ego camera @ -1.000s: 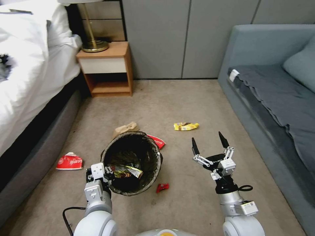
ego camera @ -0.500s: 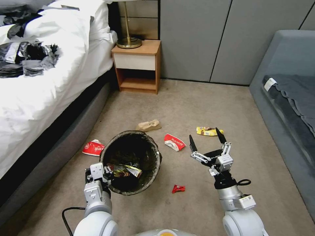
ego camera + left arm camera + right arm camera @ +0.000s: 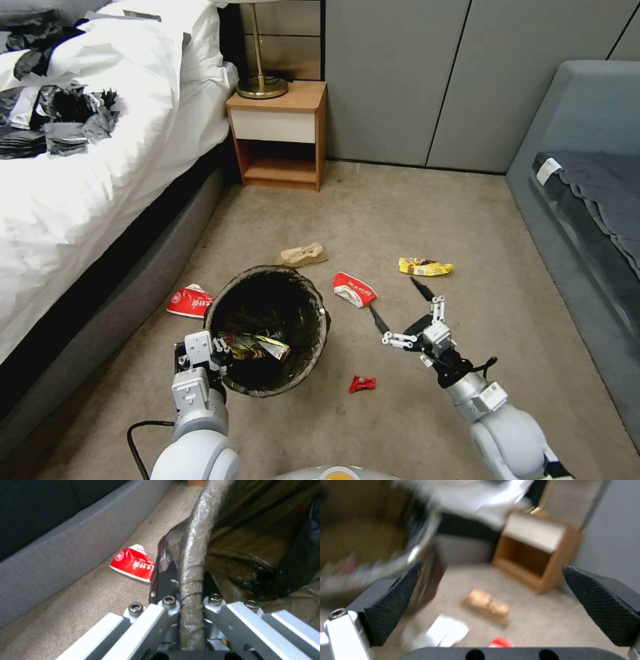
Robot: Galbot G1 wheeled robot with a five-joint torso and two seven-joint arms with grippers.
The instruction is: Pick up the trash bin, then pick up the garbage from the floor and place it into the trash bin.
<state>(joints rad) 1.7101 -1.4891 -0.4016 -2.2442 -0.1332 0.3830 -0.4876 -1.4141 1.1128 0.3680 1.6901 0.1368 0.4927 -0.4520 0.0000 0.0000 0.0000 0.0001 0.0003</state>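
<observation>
Beige carpet (image 3: 373,207) lies under everything, and my trash bin (image 3: 268,330) hangs above it, gripped at the near rim by my left end effector (image 3: 220,353), which is clenched on the liner-wrapped edge. In the left wrist view the rim (image 3: 193,562) passes straight between my two fingers (image 3: 166,580), the dark bag liner bunched around it. Inside the bin a shiny yellow-and-dark wrapper (image 3: 257,347) sits against the near wall.

My right end effector (image 3: 400,308) is released, its black fingertips spread wide, reaching low and forward over the floor just right of the bin. The red-and-white wrapper (image 3: 354,289) lies just ahead of it, near the left fingertip but apart from it. A yellow snack wrapper (image 3: 425,267) lies farther out, beyond the right fingertip. A small red wrapper (image 3: 362,383) lies on the carpet between the bin and my right arm.

A tan paper bag (image 3: 302,255) rests beyond the bin, toward the wooden nightstand (image 3: 280,133). Another red-and-white wrapper (image 3: 190,301) lies left of the bin, near the grey bed base (image 3: 113,313); it shows beside the rim in the left wrist view too (image 3: 133,563).
</observation>
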